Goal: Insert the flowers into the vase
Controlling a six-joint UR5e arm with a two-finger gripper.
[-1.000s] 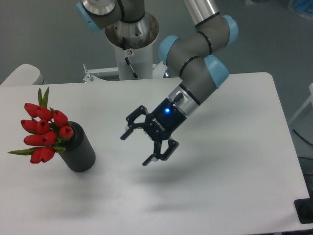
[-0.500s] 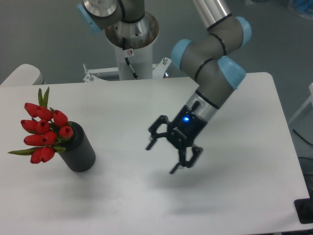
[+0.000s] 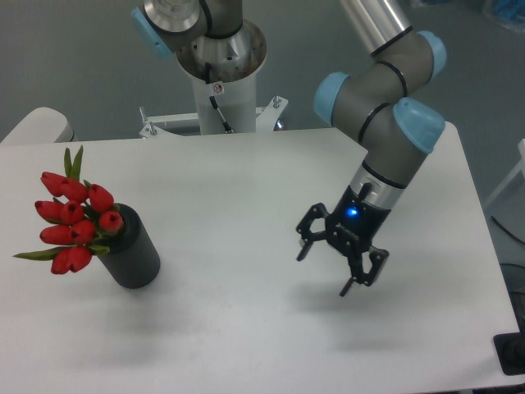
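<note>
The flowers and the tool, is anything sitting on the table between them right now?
Nothing visible does. The flowers already sit in the vase at the left, and only bare white table lies between them and the open, empty tool on the right.

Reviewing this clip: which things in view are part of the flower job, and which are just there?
Part of the job:
- flowers, standing in the vase
- vase, near the table's left edge
- gripper, fingers spread, holding nothing

Just there:
- white table
- arm's mounting pedestal behind it
</note>
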